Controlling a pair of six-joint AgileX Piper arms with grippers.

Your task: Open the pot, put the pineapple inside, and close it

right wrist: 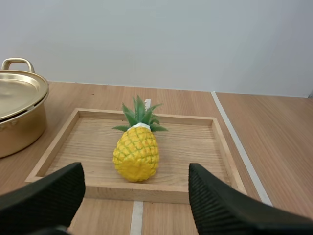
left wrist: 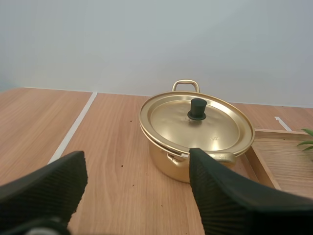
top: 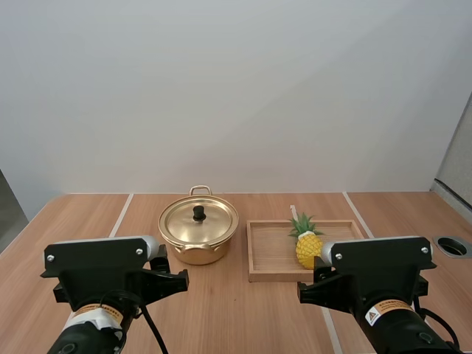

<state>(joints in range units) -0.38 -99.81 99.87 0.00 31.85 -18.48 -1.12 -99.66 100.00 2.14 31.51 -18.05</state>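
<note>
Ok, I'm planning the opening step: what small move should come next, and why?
Probably ease the left claw forward over the knob: the lid sits closed on the pot, the pineapple lies in the wooden tray, and that claw stands open, holding nothing.

High view rear, looking forward-down, wrist views low, close, both sharing pot (left wrist: pixel 195 132)

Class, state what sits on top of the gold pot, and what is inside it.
A gold lid with a black knob covers the pot; the lid hides its inside.
</note>
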